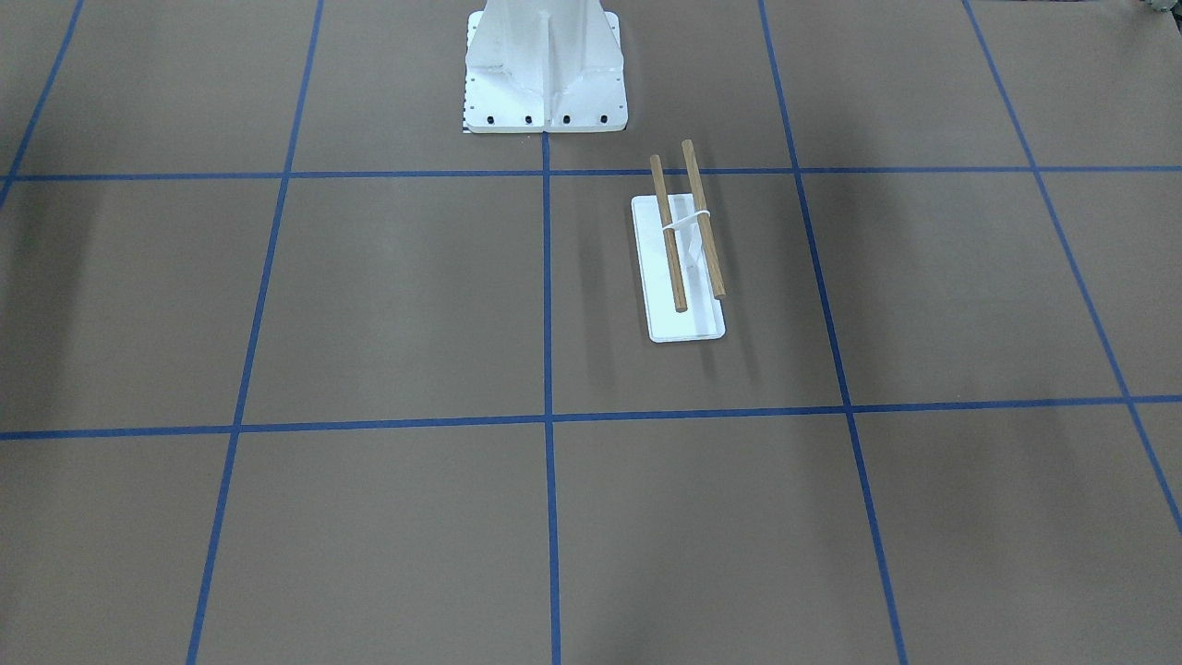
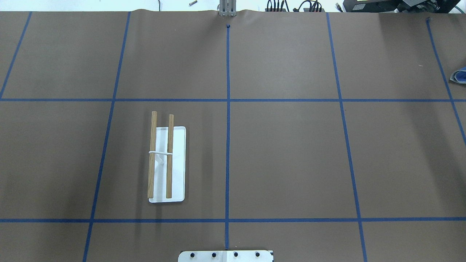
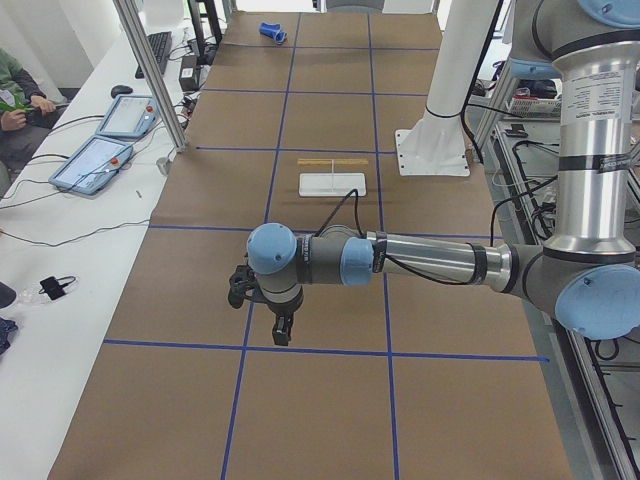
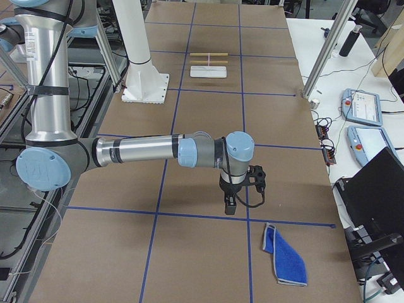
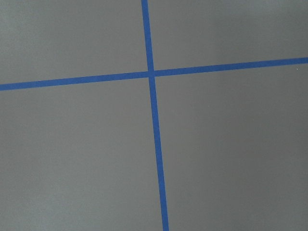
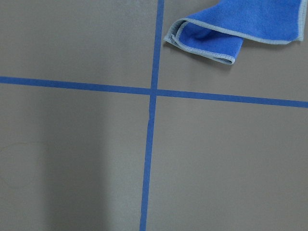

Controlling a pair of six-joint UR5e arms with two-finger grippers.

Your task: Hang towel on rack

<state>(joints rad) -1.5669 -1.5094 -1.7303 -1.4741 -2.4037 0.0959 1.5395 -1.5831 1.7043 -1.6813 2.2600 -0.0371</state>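
Note:
The towel [image 4: 285,255] is a folded royal-blue cloth with a pale edge, lying flat on the table's far right end. It also shows in the right wrist view [image 6: 231,29] and at the edge of the overhead view [image 2: 459,76]. The rack [image 2: 177,163] has a white base and two bare wooden dowels, and stands on the robot's left half [image 1: 688,319]. My right gripper [image 4: 245,199] hangs above the table a short way from the towel. My left gripper [image 3: 262,318] hangs over the table's left end. I cannot tell whether either is open or shut.
The large white bolted pedestal [image 1: 545,74] stands at the robot's edge of the table, near the rack. Blue tape lines grid the brown table. Operator tablets [image 3: 100,160] lie on the side bench beyond the far edge.

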